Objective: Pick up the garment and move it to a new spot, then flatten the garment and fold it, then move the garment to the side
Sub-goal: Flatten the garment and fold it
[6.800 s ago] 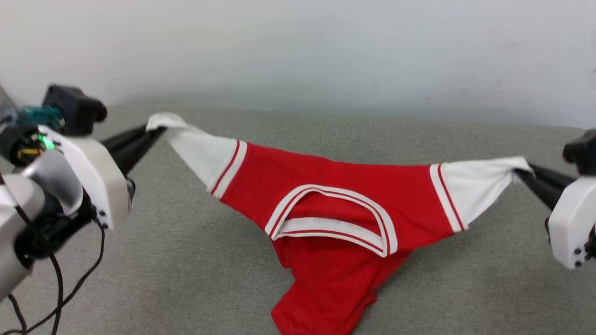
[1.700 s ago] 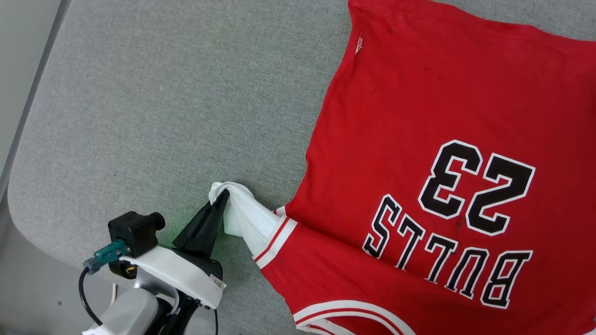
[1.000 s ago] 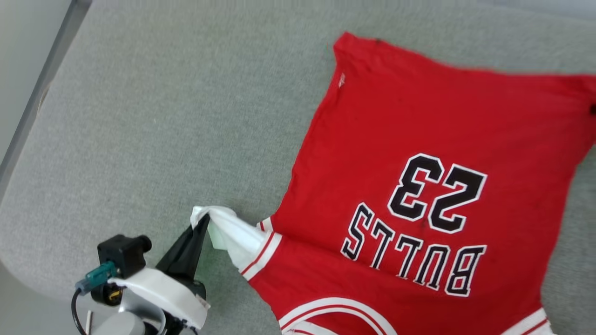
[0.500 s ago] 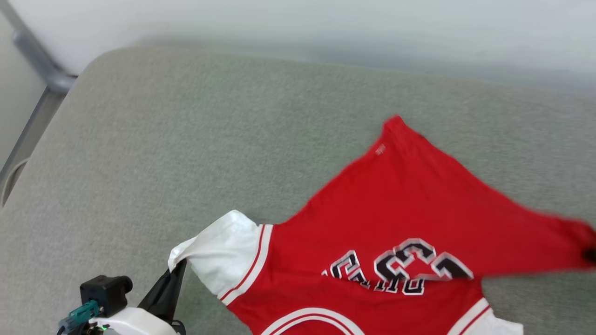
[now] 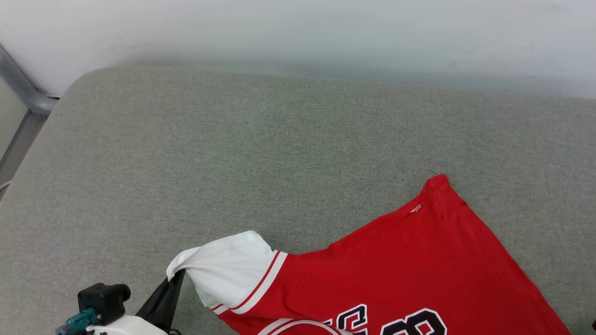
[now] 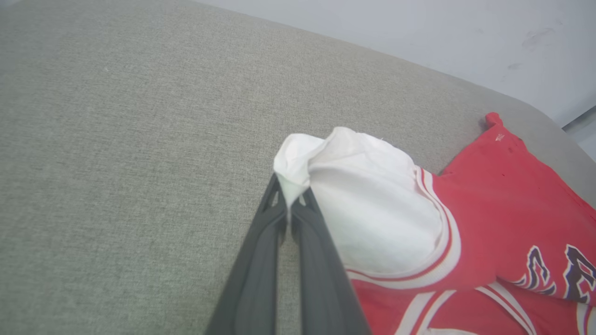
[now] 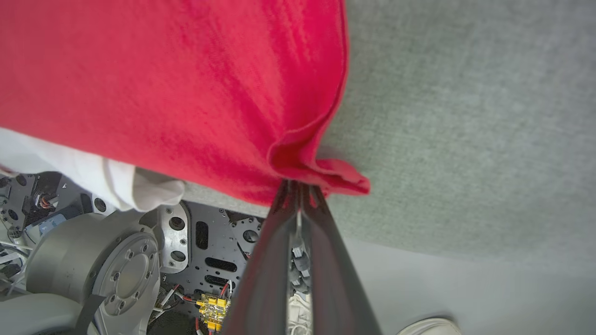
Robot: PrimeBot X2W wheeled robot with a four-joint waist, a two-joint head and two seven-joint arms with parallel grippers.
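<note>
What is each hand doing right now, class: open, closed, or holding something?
Left hand: closed, holding the garment by its white sleeve end.
Right hand: closed, holding a red edge of the garment.

Only cut-off tops of dark, white-outlined print are seen on the red jersey T-shirt; nothing can be read.

We see a big grey bench with a soft cloth top. A pale wall stands at its far side. A grey metal bar runs at the far left. Something white, maybe a shoe tip, sits on the floor.
</note>
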